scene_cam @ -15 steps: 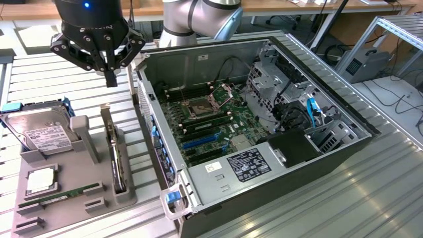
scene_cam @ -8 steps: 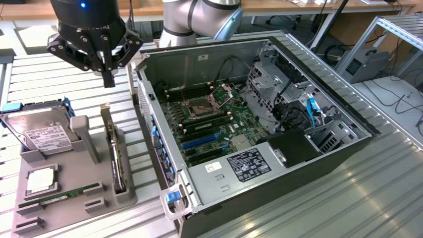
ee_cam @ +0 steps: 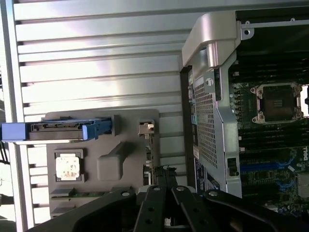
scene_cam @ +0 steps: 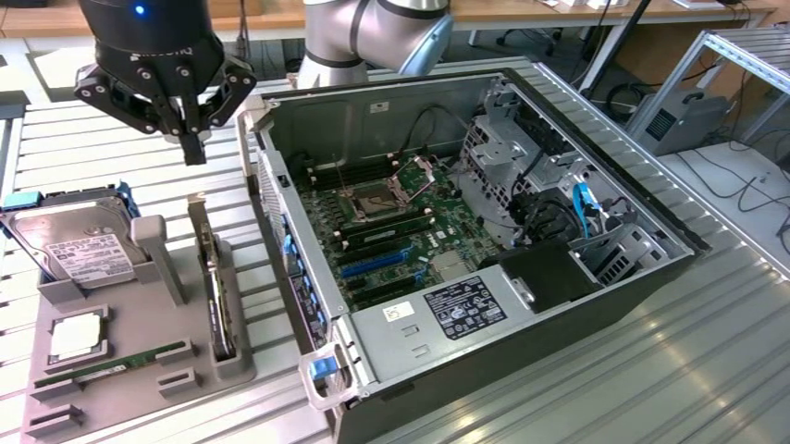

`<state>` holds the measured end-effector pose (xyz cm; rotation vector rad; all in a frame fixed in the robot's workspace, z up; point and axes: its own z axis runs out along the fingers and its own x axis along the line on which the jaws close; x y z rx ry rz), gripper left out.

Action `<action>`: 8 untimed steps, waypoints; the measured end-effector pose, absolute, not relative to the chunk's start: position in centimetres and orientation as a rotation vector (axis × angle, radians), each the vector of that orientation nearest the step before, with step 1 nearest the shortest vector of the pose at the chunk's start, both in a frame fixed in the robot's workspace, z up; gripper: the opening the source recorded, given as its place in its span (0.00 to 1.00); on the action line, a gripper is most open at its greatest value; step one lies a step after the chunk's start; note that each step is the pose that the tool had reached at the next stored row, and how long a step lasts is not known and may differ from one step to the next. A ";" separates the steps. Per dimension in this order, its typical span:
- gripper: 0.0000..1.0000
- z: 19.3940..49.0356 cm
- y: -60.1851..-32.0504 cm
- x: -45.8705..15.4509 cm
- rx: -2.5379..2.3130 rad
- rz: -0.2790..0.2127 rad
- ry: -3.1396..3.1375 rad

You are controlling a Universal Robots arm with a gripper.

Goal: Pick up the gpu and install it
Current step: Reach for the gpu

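One gpu (scene_cam: 217, 291) stands on edge in the grey holder tray (scene_cam: 129, 319) beside the open computer case (scene_cam: 408, 342), top edge offered for pinching. The gripper (scene_cam: 194, 153) hovers above, pressed together, empty. From the wrist, the gripper (ee_cam: 163, 176) sits over the gpu (ee_cam: 147, 159).

The counter (scene_cam: 691, 370) is built of long silver metal slats with grooves between them, running side by side across its whole top. In the wrist view the slats (ee_cam: 96, 63) catch strong light and show bright bands of glare. Beyond the counter's far edge stands a wooden desk (scene_cam: 519, 11), with black cables (scene_cam: 617, 37) hanging beneath it. Off the far corner on the exterior view's right rises an aluminium frame (scene_cam: 741, 46), and a grey box (scene_cam: 685, 120) sits under it. Beside that edge lies a pale lower surface (scene_cam: 728, 217) with thin dark wires (scene_cam: 722, 171) strewn loosely over it.
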<state>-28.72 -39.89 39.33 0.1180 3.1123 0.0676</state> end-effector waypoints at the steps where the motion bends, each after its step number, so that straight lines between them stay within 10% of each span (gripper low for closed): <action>1: 0.11 39.3 -39.9 -28.9 0.118 0.068 3.112; 8: 0.11 39.3 -39.9 -29.5 0.118 0.068 3.112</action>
